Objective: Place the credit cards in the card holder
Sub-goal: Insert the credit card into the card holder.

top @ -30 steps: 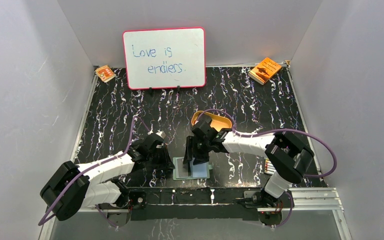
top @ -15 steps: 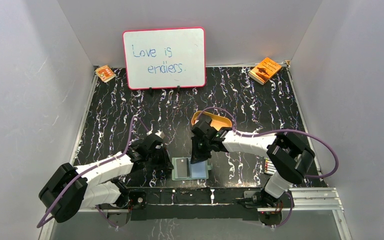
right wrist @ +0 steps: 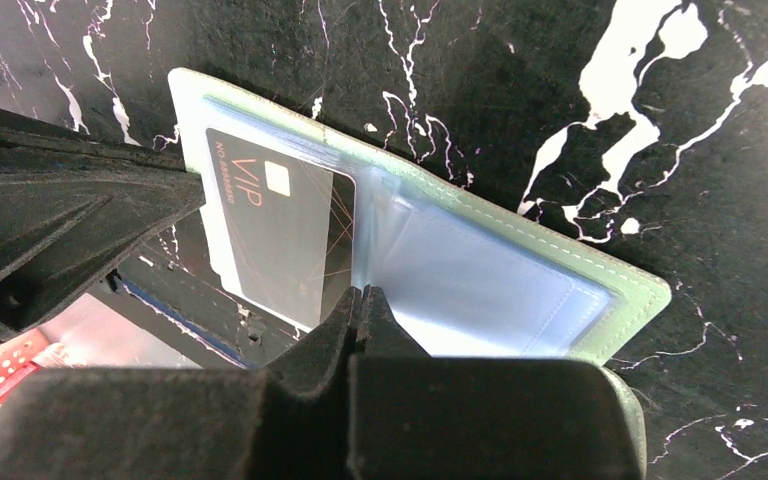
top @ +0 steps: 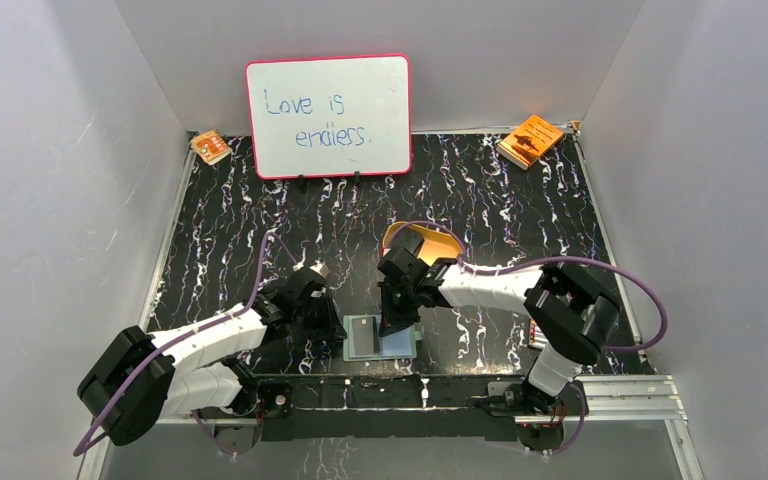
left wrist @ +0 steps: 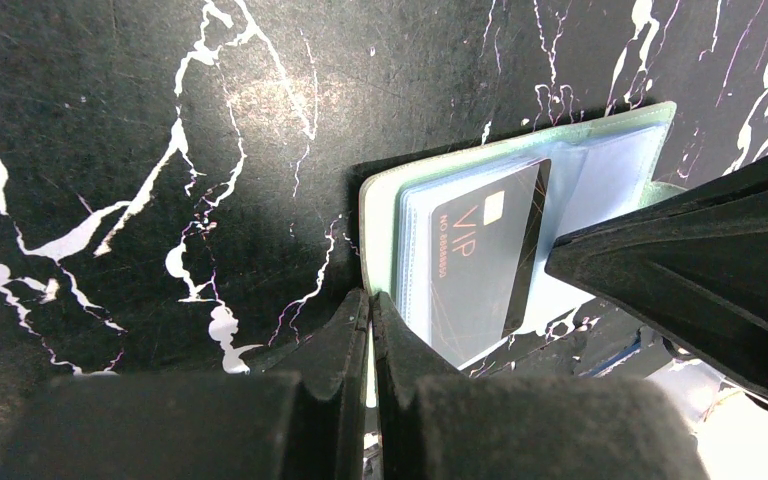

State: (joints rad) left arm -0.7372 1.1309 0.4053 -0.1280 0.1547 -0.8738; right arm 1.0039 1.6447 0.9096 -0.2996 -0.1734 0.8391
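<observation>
Change over the last second: the right gripper [top: 396, 322] went from standing spread over the open card holder [top: 407, 343] to fully closed. It has shifted a little towards the fold, and nothing sits between its fingers. In the right wrist view its closed tip [right wrist: 362, 295] sits at the fold, touching or just above it.

The left gripper [top: 332, 325] is unchanged. It is closed on the holder's left edge [left wrist: 368, 225] (probably holding it steady).

Meaning: the credit card [top: 363, 335] is no longer held and lies on the holder's left page. One card looks placed. The clear sleeve seems to overlap its lower part [left wrist: 485, 255], but I can't tell whether it is fully seated.

Location: the holder lies open and flat on the table [top: 520, 215], near the front edge, between the two arms.

Orientation: the holder's long axis runs left to right, with its fold running front to back. The card [right wrist: 275, 235] is face up with "VIP" and the chip showing, and its long axis runs parallel to the fold.
</observation>
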